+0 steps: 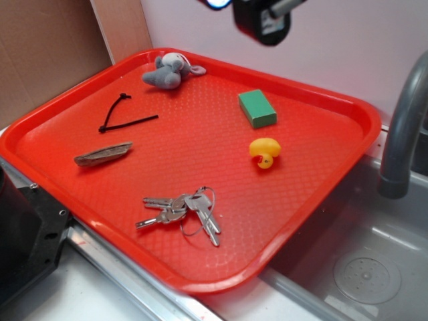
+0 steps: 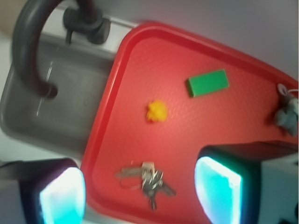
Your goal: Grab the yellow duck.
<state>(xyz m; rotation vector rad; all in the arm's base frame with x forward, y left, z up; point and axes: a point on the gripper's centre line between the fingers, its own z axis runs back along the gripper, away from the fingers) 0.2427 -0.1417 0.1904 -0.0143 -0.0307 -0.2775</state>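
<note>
I hold gripper (image 2: 140,193) high, jaws apart, empty, to survey | yellow duck (image 1: 265,152) on red tray (image 1: 60,120), 4 o'clock of centre, 6 o'clock of green block (image 1: 257,108) | unobstructed

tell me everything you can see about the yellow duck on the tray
The yellow duck is a small, glossy, rounded toy that looks like rubber or plastic, with an orange-red beak pointing toward the tray's near edge. It sits on the red tray in its right part, touching only the tray floor. The green block lies apart behind it and the keys lie apart in front. In the wrist view it is a blurred yellow blob. The gripper is well above, not touching it.
</note>
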